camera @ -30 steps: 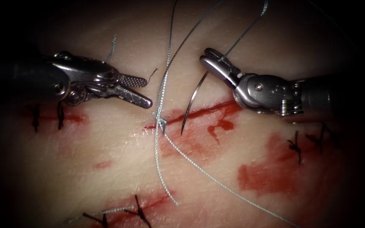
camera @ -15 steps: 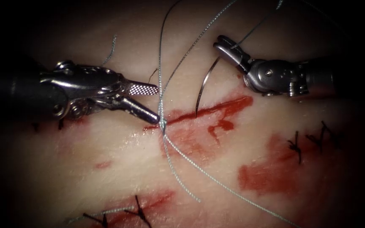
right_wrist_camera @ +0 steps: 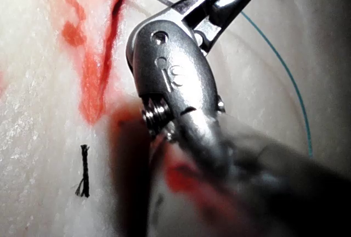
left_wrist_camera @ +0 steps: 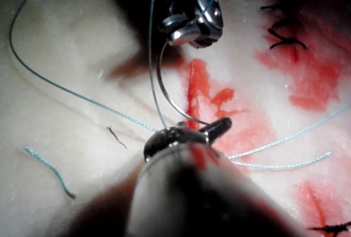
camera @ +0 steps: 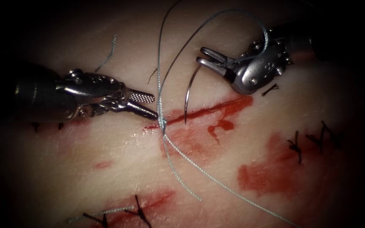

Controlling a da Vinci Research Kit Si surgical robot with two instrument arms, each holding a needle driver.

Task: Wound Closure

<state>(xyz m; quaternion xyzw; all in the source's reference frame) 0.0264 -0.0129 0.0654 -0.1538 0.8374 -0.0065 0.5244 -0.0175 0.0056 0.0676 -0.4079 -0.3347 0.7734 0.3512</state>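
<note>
My left tool [camera: 154, 106] lies left of the cut [camera: 208, 110] with its jaws open. Their tips almost touch the upright strand of pale thread [camera: 159, 76], just above the knot [camera: 162, 123] at the cut's left end. My right tool [camera: 199, 56] is above the cut, its jaws open at the curved needle [camera: 189, 90] near its thread end. The needle hangs down with its point by the cut's edge; I cannot tell if it touches the tissue. In the left wrist view the needle [left_wrist_camera: 164, 91] arcs from the right tool [left_wrist_camera: 192, 15] toward my own jaw tip [left_wrist_camera: 222, 124].
Dark finished stitches sit at the right [camera: 295, 147], the bottom [camera: 138, 209] and beneath the left tool [camera: 60, 125]. A cut end of thread [camera: 108, 52] lies at the upper left. Red fluid [camera: 267, 169] stains the tissue right of the cut. Two thread tails [camera: 216, 181] trail to the lower right.
The left tool has moved right to the thread above the knot, its jaws narrower. The right tool has lifted, then swung left and turned, carrying the needle over the cut.
</note>
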